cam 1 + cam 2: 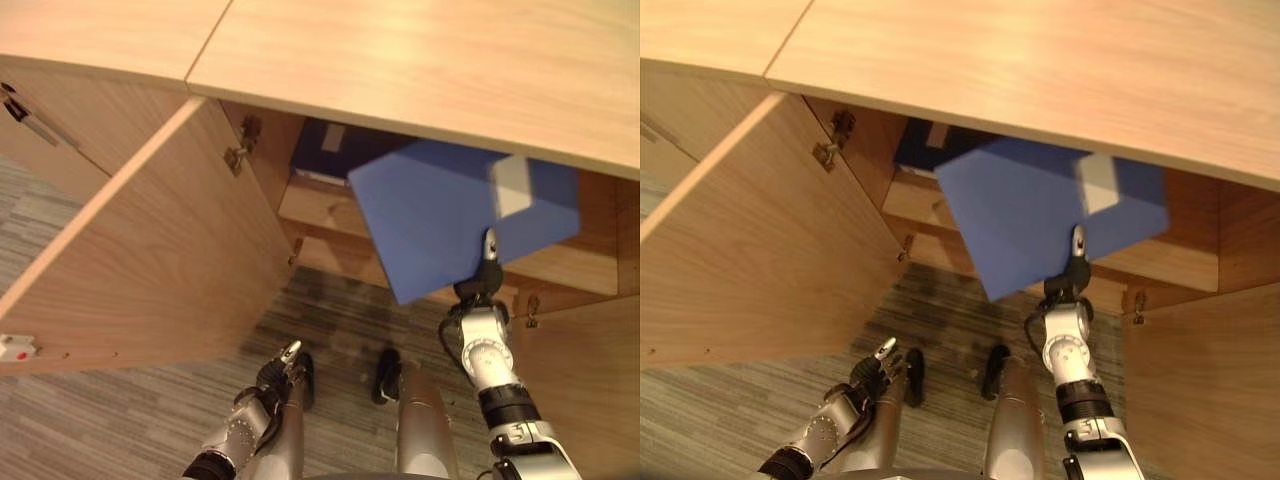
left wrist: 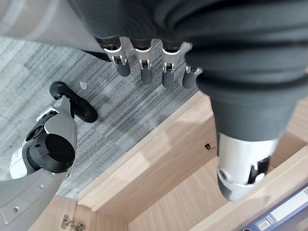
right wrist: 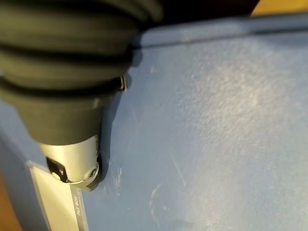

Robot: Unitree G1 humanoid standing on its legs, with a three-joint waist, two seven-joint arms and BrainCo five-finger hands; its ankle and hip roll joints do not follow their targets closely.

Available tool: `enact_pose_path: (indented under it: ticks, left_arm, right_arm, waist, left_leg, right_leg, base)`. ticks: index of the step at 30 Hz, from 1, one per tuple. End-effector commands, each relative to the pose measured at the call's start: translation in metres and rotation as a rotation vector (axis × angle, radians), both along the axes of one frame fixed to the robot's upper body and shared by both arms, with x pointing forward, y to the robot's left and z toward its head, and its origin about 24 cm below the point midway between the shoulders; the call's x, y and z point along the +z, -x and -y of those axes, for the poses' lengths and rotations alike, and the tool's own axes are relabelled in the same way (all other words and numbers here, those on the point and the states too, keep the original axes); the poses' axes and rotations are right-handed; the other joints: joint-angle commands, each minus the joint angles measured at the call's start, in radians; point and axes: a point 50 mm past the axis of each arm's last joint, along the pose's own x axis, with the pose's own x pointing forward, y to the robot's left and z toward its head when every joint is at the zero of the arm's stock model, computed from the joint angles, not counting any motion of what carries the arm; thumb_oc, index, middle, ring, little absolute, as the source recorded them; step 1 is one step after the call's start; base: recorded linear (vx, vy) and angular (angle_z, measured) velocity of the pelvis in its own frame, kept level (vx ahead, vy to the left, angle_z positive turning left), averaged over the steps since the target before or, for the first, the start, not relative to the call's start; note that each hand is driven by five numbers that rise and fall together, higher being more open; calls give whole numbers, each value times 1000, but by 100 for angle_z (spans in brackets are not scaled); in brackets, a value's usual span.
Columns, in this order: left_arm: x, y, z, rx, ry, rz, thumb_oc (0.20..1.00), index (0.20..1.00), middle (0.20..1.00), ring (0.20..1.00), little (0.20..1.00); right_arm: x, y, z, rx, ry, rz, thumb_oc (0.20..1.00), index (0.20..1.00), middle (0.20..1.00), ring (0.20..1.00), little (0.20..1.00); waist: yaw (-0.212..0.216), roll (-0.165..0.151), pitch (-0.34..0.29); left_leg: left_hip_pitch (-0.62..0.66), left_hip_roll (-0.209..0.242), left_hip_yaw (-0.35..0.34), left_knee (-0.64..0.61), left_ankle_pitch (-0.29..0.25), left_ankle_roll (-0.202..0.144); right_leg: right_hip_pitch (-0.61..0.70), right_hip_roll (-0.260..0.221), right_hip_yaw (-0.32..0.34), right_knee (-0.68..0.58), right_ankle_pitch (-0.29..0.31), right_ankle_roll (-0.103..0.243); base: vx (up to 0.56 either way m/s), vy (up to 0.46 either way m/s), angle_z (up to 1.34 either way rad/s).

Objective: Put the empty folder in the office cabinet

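A blue folder (image 1: 450, 215) with a white cover label hangs tilted in front of the open cabinet's (image 1: 420, 60) mouth, its far end under the cabinet top. My right hand (image 1: 486, 278) holds its near edge from below, with the thumb (image 3: 72, 163) pressed on the blue cover and the fingers hidden beneath. My left hand (image 1: 281, 368) hangs low near the carpet, away from the folder, its fingers (image 2: 144, 67) straight and empty.
A darker blue folder (image 1: 330, 145) lies flat inside the cabinet on a wooden shelf (image 1: 320, 205). The left door (image 1: 150, 250) swings wide open toward me and the right door (image 1: 580, 370) stands open too. A closed neighbouring door with a handle (image 1: 30, 118) is at far left. Grey carpet (image 1: 120, 420) lies below.
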Motion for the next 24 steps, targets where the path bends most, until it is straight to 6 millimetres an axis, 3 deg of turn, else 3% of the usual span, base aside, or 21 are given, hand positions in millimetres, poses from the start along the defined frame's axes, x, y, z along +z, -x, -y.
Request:
enact_pose_path:
  ticks: [1,4,5,7,8,9,10,11,12,13,15,16,20,21,24]
  left_arm:
    - [-21,40,4,-83,-45,-126,1000,1000,1000,1000,1000]
    - [-14,36,1,-121,-48,-87,1000,1000,1000,1000,1000]
    - [-8,36,0,-148,-48,-58,1000,1000,1000,1000,1000]
    - [-8,38,0,-161,-43,-60,1000,1000,1000,1000,1000]
    - [-4,39,-1,-178,-34,-48,1000,1000,1000,1000,1000]
    - [-3,39,0,-178,-33,-46,1000,1000,1000,1000,1000]
    - [1,40,-3,-193,-25,-37,1000,1000,1000,1000,1000]
    - [1,39,-2,-192,-23,-34,1000,1000,1000,1000,1000]
    - [5,41,-7,-211,-28,-23,1000,1000,1000,1000,1000]
    - [6,40,-6,-209,-26,-20,1000,1000,1000,1000,1000]
    - [11,41,-10,-222,-25,-12,1000,1000,1000,1000,1000]
    - [12,44,-17,-226,-39,-18,1000,1000,1000,1000,1000]
    - [17,43,-20,-228,-37,-4,1000,1000,1000,1000,1000]
    - [19,45,-23,-236,-44,-3,1000,1000,1000,1000,1000]
    - [19,50,-27,-241,-54,-21,1000,1000,1000,1000,1000]
  right_arm:
    - [40,-1,24,-117,100,158,200,200,200,200,200]
    - [71,-9,45,-154,189,194,200,200,200,200,200]
    - [95,-13,57,-173,240,236,200,200,200,200,200]
    - [107,-16,61,-182,252,256,200,200,200,200,200]
    - [130,-20,69,-204,275,294,200,200,200,200,200]
    - [131,-21,70,-204,276,296,200,200,200,200,200]
    - [157,-25,80,-235,309,317,200,200,200,200,200]
    - [159,-26,80,-234,311,319,200,200,200,200,200]
    - [184,-31,86,-253,353,327,200,200,200,200,200]
    - [186,-32,87,-251,354,330,200,200,200,200,200]
    - [213,-36,94,-272,397,326,200,200,200,200,200]
    - [237,-37,98,-297,417,333,200,200,200,200,200]
    - [264,-36,104,-330,413,348,200,200,200,200,200]
    - [278,-30,116,-381,320,372,200,200,200,200,200]
    - [290,-24,132,-442,185,384,200,200,200,200,200]
  waist:
    - [1,2,-49]
    - [4,1,-48]
    - [6,3,-48]
    - [7,5,-50]
    - [12,8,-51]
    - [13,9,-51]
    - [20,10,-51]
    - [19,11,-50]
    - [28,11,-50]
    - [27,13,-49]
    - [36,15,-49]
    - [45,17,-48]
    - [49,23,-47]
    - [57,30,-52]
    - [71,40,-64]
  left_leg:
    - [-23,-4,31,7,-43,40]
    - [-86,10,28,57,-52,29]
    - [-121,18,26,91,-64,22]
    - [-145,24,26,118,-74,18]
    - [-166,32,25,141,-81,14]
    - [-170,32,25,145,-84,14]
    - [-188,35,25,166,-89,9]
    - [-191,35,26,170,-91,9]
    - [-209,41,29,186,-96,6]
    - [-212,41,29,189,-98,6]
    - [-234,42,34,211,-105,2]
    - [-249,42,40,223,-108,0]
    - [-267,45,48,245,-118,-3]
    - [-277,50,51,260,-126,-7]
    - [-295,54,45,283,-139,-8]
  right_leg:
    - [20,-36,37,5,-30,68]
    - [-36,-47,50,63,-69,51]
    - [-70,-53,57,100,-100,38]
    - [-89,-57,60,123,-115,31]
    - [-112,-60,64,152,-140,21]
    - [-116,-60,66,156,-143,20]
    - [-134,-64,72,179,-156,12]
    - [-138,-64,74,183,-158,12]
    - [-154,-68,76,205,-173,3]
    - [-157,-68,78,208,-175,2]
    - [-180,-71,86,230,-189,-7]
    - [-197,-70,95,249,-199,-12]
    - [-218,-73,101,271,-208,-14]
    - [-223,-76,97,284,-225,-14]
    - [-235,-76,92,312,-248,-18]
  base:
    - [2,-127,14]
    - [3,-152,8]
    - [21,-143,6]
    - [24,-109,10]
    - [28,-96,10]
    - [36,-118,2]
    - [18,-54,0]
    - [16,-101,-1]
    - [5,-51,2]
    - [1,-73,4]
    - [1,-46,6]
    - [0,-33,6]
    - [7,-29,-2]
    - [22,-46,-2]
    - [54,-74,3]
